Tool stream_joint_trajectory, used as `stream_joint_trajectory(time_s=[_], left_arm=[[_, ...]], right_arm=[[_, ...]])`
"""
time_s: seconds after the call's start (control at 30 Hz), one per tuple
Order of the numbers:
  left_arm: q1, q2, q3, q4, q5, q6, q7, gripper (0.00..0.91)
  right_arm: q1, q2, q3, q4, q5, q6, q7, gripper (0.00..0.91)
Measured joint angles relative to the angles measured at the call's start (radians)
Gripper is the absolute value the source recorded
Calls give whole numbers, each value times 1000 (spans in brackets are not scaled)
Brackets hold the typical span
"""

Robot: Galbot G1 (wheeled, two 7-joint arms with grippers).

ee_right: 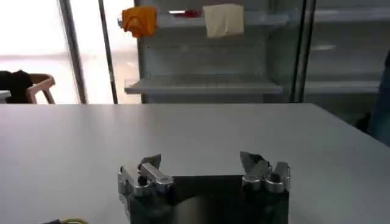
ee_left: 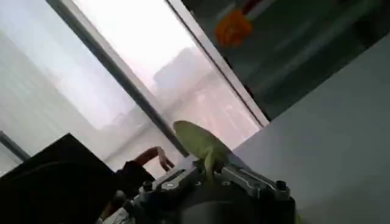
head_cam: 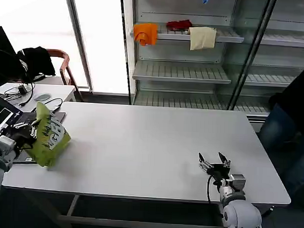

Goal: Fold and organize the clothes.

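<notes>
T-shirt (head_cam: 49, 139), lime yellow-green with white lettering, hangs bunched at about 9 o'clock above the white surface (head_cam: 150, 149), at its left edge, one corner sticking up. It partly overlaps a dark laptop (head_cam: 3, 118) lying at that edge. Largest item is the surface itself, bare across its middle. Behind it, at 12 o'clock, a glass-door shelf unit (head_cam: 195, 50) carries an orange cloth (head_cam: 146, 33), a red cloth (head_cam: 179, 25) and a cream cloth (head_cam: 201, 38) on its upper shelf. Left pincer (head_cam: 31, 132) is at the shirt's left side, pressed together and pinching a fold of the green fabric; left wrist view shows the cloth (ee_left: 201, 143) rising from between the fingers. Right pincer (head_cam: 214, 161) rests at about 5 o'clock near the front edge, fingers spread, holding nothing, well apart from the shirt.
</notes>
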Motion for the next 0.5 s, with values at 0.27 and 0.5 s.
stream_joint_trajectory(time_s=[0.27, 0.5], left_arm=[[41, -171, 194, -62, 165, 20, -42, 30], [17, -370, 418, -22, 303, 61, -106, 60]], right_arm=[[-46, -39, 38, -32, 40, 53, 3, 907], [-71, -59, 63, -34, 54, 71, 5, 907]])
